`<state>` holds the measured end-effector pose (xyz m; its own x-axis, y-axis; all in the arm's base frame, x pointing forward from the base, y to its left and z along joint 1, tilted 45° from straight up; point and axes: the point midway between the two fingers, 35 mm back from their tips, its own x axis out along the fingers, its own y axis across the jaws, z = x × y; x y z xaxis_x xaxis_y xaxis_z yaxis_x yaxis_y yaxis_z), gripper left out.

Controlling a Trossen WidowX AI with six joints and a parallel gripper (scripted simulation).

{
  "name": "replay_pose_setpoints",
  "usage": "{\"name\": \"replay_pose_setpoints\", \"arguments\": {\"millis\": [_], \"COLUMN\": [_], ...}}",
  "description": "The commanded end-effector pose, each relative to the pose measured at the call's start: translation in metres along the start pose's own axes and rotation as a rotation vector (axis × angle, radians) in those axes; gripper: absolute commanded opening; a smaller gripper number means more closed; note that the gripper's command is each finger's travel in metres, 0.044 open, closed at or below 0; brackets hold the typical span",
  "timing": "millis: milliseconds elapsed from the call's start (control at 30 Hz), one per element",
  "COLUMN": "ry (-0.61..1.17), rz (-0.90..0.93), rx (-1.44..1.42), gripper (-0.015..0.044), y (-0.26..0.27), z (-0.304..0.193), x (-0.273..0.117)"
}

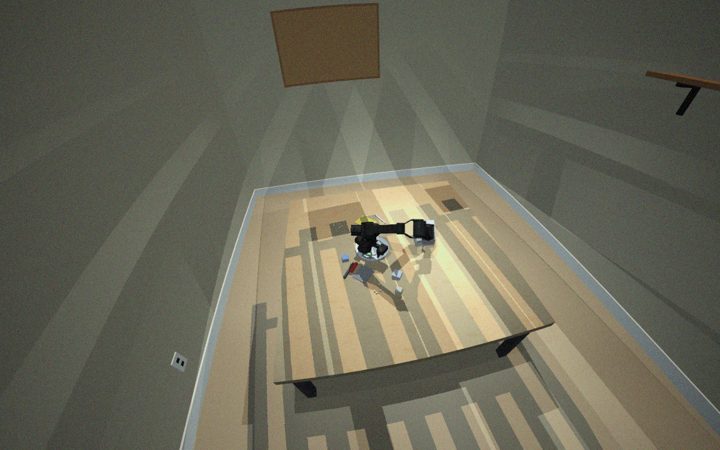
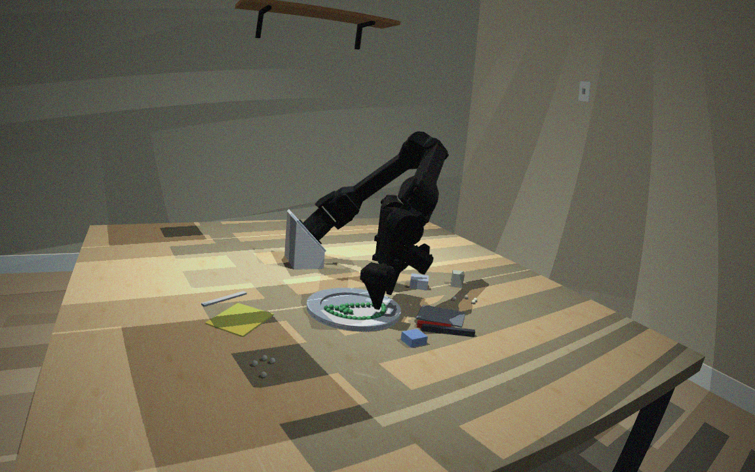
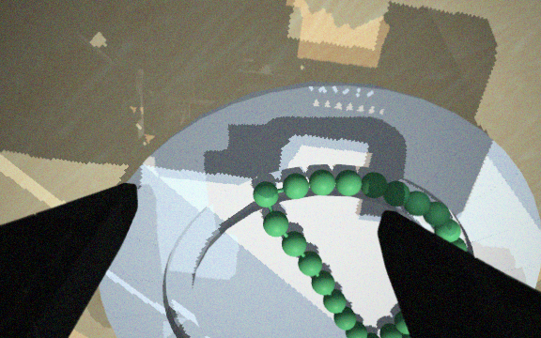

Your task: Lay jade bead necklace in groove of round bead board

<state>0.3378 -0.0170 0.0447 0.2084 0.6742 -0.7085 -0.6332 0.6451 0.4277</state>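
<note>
The round grey bead board lies on the table. The jade necklace lies on it, a loop of green beads. In the wrist view its upper and right beads follow the curved groove. At the upper left the strand bends sharply and runs diagonally across the inner disc. The groove's left part holds no beads. My gripper is open and empty, low over the board, its fingertips on either side of the bend. The right finger hides some beads; the lower loop is partly out of the wrist view.
A yellow sheet and a grey rod lie on one side of the board. A blue block, a grey slab, a black bar and two pale blocks lie on the other. Loose beads lie in front.
</note>
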Motion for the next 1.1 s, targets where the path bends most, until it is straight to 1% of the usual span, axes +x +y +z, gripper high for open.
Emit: {"name": "replay_pose_setpoints", "arguments": {"millis": [0, 100, 167, 333, 500, 600, 667, 733, 1067], "ry": [-0.002, -0.002, -0.001, 0.0, 0.0, 0.0, -0.007, -0.007, -0.004], "rz": [0.0, 0.0, 0.0, -0.001, -0.001, -0.001, -0.013, -0.012, -0.007], "rx": [-0.004, -0.004, -0.018, -0.111, -0.115, -0.115, -0.123, -0.123, -0.12], "gripper": [0.044, 0.044, 0.0387, 0.0256, 0.0125, 0.012, 0.012, 0.012, 0.012], "y": [0.0, 0.0, -0.001, -0.007, -0.007, -0.007, -0.008, -0.008, -0.008], "z": [0.001, 0.001, -0.001, -0.009, -0.009, -0.009, -0.006, -0.006, -0.007], "x": [-0.001, -0.001, -0.005, -0.031, -0.025, -0.016, -0.024, -0.023, -0.009]}}
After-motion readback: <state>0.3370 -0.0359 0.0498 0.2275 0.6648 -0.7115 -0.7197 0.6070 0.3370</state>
